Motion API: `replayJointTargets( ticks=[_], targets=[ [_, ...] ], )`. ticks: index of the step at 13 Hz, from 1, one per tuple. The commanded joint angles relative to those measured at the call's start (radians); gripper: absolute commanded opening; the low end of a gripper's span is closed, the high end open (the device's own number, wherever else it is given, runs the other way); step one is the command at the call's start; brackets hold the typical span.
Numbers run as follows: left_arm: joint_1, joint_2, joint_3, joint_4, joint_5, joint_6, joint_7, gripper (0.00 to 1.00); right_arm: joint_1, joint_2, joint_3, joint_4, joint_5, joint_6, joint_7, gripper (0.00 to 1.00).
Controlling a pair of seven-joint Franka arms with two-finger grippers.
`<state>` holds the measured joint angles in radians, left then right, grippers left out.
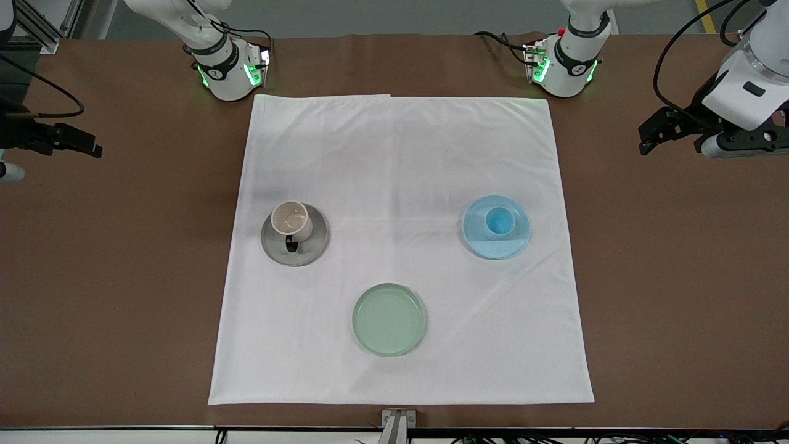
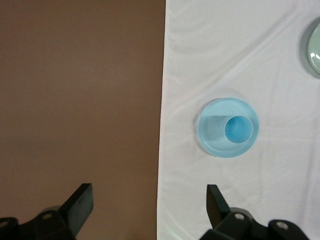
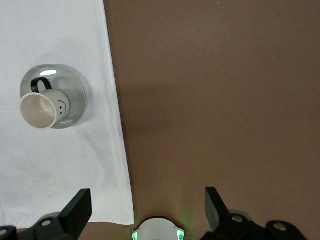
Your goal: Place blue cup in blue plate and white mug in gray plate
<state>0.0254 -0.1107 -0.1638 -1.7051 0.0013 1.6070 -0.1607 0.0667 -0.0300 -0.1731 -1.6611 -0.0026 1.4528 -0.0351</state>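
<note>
The blue cup (image 1: 499, 222) stands upright in the blue plate (image 1: 496, 250) on the white cloth, toward the left arm's end; both show in the left wrist view, cup (image 2: 237, 129) and plate (image 2: 212, 135). The white mug (image 1: 291, 220) stands on the gray plate (image 1: 274, 246) toward the right arm's end, its dark handle pointing toward the front camera; the right wrist view shows mug (image 3: 40, 110) and plate (image 3: 75, 92). My left gripper (image 1: 647, 139) (image 2: 150, 200) is open and empty above the brown table off the cloth. My right gripper (image 1: 92, 147) (image 3: 147, 200) is open and empty above the table's other end.
A pale green plate (image 1: 389, 319) lies empty on the white cloth (image 1: 400, 154), nearer the front camera than the other two plates; its edge shows in the left wrist view (image 2: 315, 47). The right arm's base (image 3: 157, 230) shows at the bottom of the right wrist view.
</note>
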Motion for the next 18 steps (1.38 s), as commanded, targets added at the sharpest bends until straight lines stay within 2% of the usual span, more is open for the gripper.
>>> replayJointTargets(
  ticks=[1,4,7,11,16,18],
  targets=[
    [0.005,-0.015,0.0,-0.008,-0.023,-0.001,0.02,1.0,-0.025,-0.015,0.017,0.019,-0.028,0.015,-0.019,1.0],
    [0.005,-0.017,0.0,-0.007,-0.023,-0.001,0.02,1.0,-0.056,0.042,0.017,0.15,-0.027,0.018,-0.055,1.0],
    [0.007,-0.017,0.0,-0.005,-0.023,-0.001,0.02,1.0,-0.056,0.091,0.017,0.214,-0.021,0.021,-0.091,1.0],
    [0.007,-0.012,0.0,0.001,-0.021,-0.001,0.018,1.0,-0.018,0.102,0.024,0.234,-0.02,0.04,0.01,1.0],
    [0.007,0.013,0.001,0.05,-0.012,-0.018,0.012,1.0,-0.015,0.102,0.026,0.262,-0.005,0.049,0.018,1.0],
    [0.004,0.013,0.001,0.048,-0.011,-0.018,0.01,1.0,-0.021,0.102,0.024,0.264,0.041,0.049,0.017,1.0]
  ],
)
